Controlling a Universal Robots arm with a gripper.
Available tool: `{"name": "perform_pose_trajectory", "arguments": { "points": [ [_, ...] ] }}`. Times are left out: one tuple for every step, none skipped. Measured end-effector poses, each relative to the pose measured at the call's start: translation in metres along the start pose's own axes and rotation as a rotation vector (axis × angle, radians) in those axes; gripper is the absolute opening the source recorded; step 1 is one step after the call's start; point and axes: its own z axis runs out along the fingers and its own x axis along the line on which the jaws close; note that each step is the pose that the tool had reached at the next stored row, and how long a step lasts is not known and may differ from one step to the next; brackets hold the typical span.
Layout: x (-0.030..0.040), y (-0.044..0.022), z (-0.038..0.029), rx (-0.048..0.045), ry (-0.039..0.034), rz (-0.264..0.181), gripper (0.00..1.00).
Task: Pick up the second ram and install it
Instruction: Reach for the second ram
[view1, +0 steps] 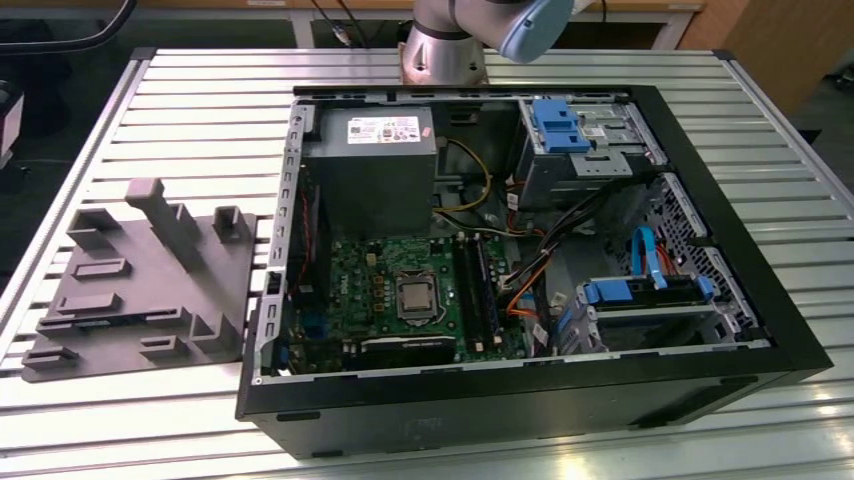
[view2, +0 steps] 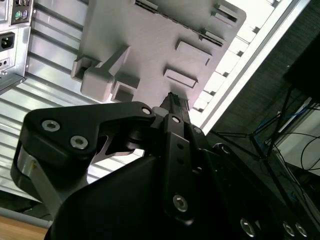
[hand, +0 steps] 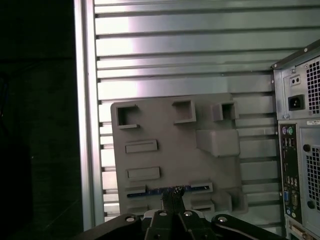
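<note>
slatted aluminium table (hand: 175, 55) carries a grey plastic tray (hand: 175, 140); we see the black gripper (hand: 173, 192) pinched together, empty, with the thin dark ram stick (hand: 140, 192) just beyond its fingertips.

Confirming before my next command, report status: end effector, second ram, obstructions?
End effector shut, poised above the grey tray. Second ram lying in its tray slot, not yet grasped. Nothing seen between them.

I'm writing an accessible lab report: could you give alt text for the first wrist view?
The gripper points down at a grey tray with raised blocks on a slatted metal table, and the second ram, a thin dark strip, lies in a tray slot just ahead of it. The rear panel of a computer case stands beside the tray.
</note>
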Motion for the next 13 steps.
{"name": "perform_pose_trajectory", "arguments": {
  "points": [
    [0.0, -0.0003, 0.0004, 0.0, 0.0, 0.0, 0.11],
    [0.0, -0.0006, 0.0007, 0.0, 0.0, 0.0, 0.11],
    [0.0, -0.001, 0.0012, 0.0, 0.0, 0.0, 0.11],
    [0.0, -0.0013, 0.0016, 0.0001, 0.0001, 0.0, 0.11],
    [0.0001, -0.0017, 0.002, 0.0, 0.0001, 0.0, 0.11],
    [0.0001, -0.002, 0.0024, 0.0001, 0.0002, 0.0, 0.11],
    [0.0001, -0.0023, 0.0029, 0.0001, 0.0001, 0.0, 0.11],
    [0.0001, -0.0026, 0.0033, 0.0001, 0.0001, 0.0, 0.11],
    [0.0001, -0.003, 0.0038, 0.0, 0.0001, 0.0, 0.11],
    [0.0001, -0.0033, 0.0043, 0.0001, 0.0001, 0.0, 0.11],
    [0.0001, -0.0037, 0.0048, 0.0001, 0.0001, 0.0, 0.11],
    [0.0001, -0.0041, 0.0053, 0.0, 0.0001, 0.0, 0.11],
    [0.0001, -0.0044, 0.0058, 0.0, 0.0001, 0.0, 0.11]
  ]
}}
